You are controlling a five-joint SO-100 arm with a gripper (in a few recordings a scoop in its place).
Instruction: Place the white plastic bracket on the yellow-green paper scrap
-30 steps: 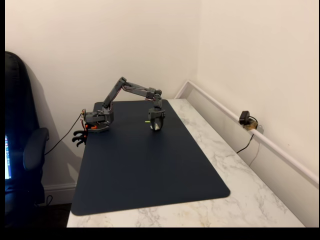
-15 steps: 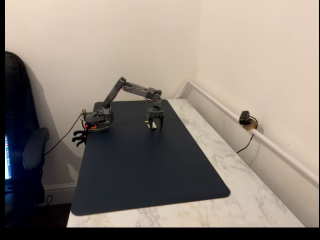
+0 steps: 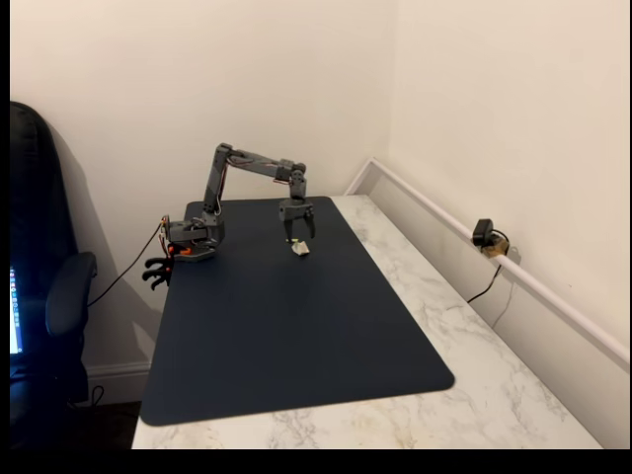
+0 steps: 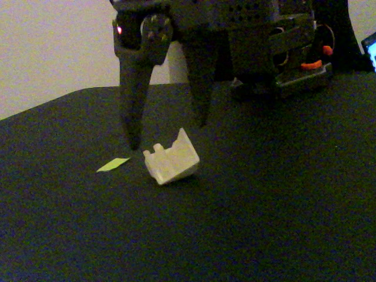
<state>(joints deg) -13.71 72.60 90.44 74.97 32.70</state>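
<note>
The white plastic bracket (image 4: 171,157) lies tilted on the dark mat, free of the gripper; it also shows as a pale speck in a fixed view (image 3: 302,250). The yellow-green paper scrap (image 4: 113,164) lies flat just left of the bracket, with a narrow gap of mat between them. My gripper (image 4: 168,134) stands open just behind the bracket. One finger (image 4: 134,100) comes down near the scrap's right end, the other (image 4: 202,88) stands behind the bracket. Seen from afar, the gripper (image 3: 299,235) hangs just above the bracket.
The dark mat (image 3: 286,336) covers most of a marble table (image 3: 474,375). The arm's base (image 3: 193,240) sits at the mat's far left corner. A small camera (image 3: 483,235) is fixed on the wall rail at the right. An office chair (image 3: 44,296) stands at the left.
The gripper was down and closed around the bracket; it has opened, risen and drawn back toward the base. The bracket stays on the mat beside the scrap.
</note>
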